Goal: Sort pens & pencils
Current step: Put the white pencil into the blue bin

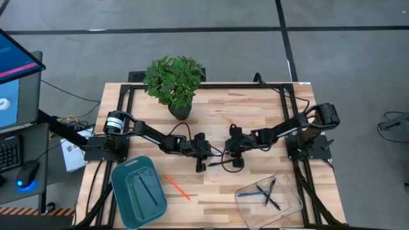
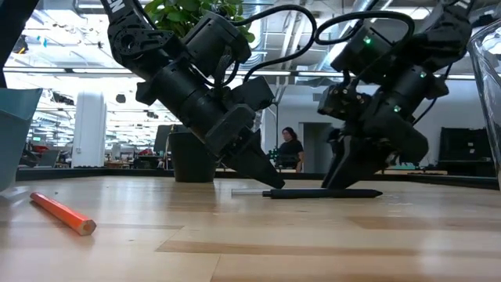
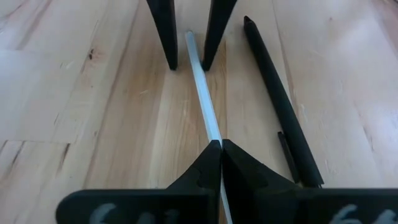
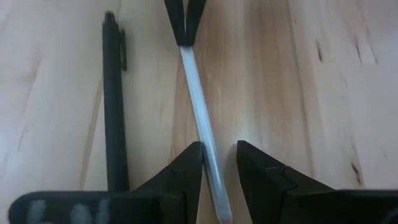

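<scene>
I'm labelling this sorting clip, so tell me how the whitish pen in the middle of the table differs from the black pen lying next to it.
The whitish pen is pale and thin; the black pen is dark, thicker and has a clip. The left end effector is shut on the whitish pen partway along and the right end effector's fingers straddle one end of it, while nothing touches the black pen. Both lie flat on the wooden table, roughly parallel.

Pale planked wood worktop (image 1: 255, 108), smooth satin; matt black pen (image 3: 280, 106) beside a glossy whitish pen (image 3: 204, 93).
</scene>
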